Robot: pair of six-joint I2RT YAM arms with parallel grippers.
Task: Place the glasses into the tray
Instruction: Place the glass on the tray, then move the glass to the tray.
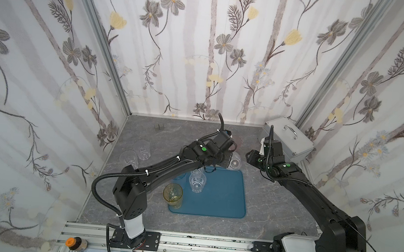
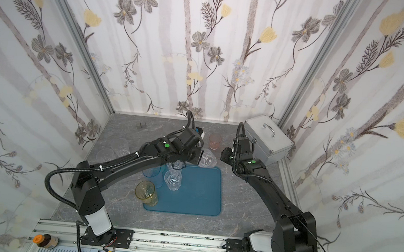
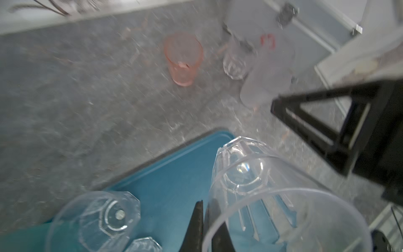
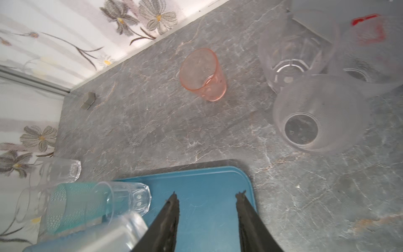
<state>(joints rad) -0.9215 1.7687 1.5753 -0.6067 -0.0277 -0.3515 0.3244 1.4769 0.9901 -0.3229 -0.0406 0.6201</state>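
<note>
— What's the setting?

— A grey marbled surface [image 1: 275, 214] boxed in by flowered wallpaper, with a silver case [image 1: 288, 138] in the far corner behind the right jaws.

— And the left jaws?

— Pressed together on the wall of a clear faceted glass [image 3: 246, 174], one finger [image 3: 197, 227] outside the rim and its partner inside. The glass hangs tilted, base pointing away from the jaws, over the far edge of the teal tray [image 1: 216, 201].

— What stands on the tray?

— Back from the left jaws, toward that arm's base, there's another clear glass [image 1: 197, 180] with a light blue glass [image 2: 152, 173] beside it. An amber glass [image 1: 173, 194] is at the tray's corner.

— The right jaws?

— Spread, nothing between them. In the right wrist view a tray corner lies under their tips.

— Glasses off the tray?

— A pink glass [image 4: 202, 74] stands well beyond both jaws, near the back wall. Frosted glasses [image 4: 320, 113] cluster near the right jaws, by the case. Two clear glasses [image 1: 129, 158] stand on the outer side of the left arm [image 1: 164, 167], well apart from its jaws.
</note>
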